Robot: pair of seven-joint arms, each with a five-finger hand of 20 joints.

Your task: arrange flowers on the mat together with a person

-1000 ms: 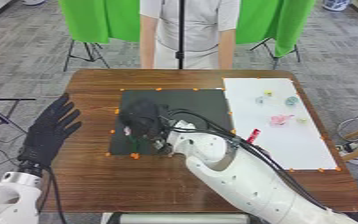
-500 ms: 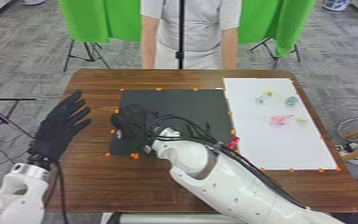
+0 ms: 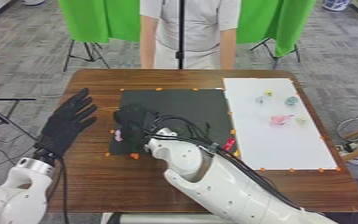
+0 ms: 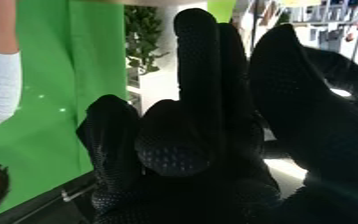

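My right hand (image 3: 133,124) is low over the left part of the dark mat (image 3: 182,100). A small pink flower (image 3: 118,135) shows right by its left side, at the mat's left edge; its stem is hidden. In the right wrist view, my right hand (image 4: 198,65) has two fingers and the thumb straight, others bent, with nothing visible held. My left hand (image 3: 64,125) is open beside the table's left edge, fingers pointing forward.
A white sheet (image 3: 278,145) covers the table's right side. On it are a pink flower (image 3: 280,119), a yellow one (image 3: 268,93), a blue-green one (image 3: 291,101) and other pale pieces. Orange markers (image 3: 159,89) edge the mat. A red piece (image 3: 230,144) is beside my right forearm.
My right hand has drawn slightly to the left and nearer, its forearm swinging left with the red piece. The green stem seen below it earlier is now covered. My left hand has shifted a little right.
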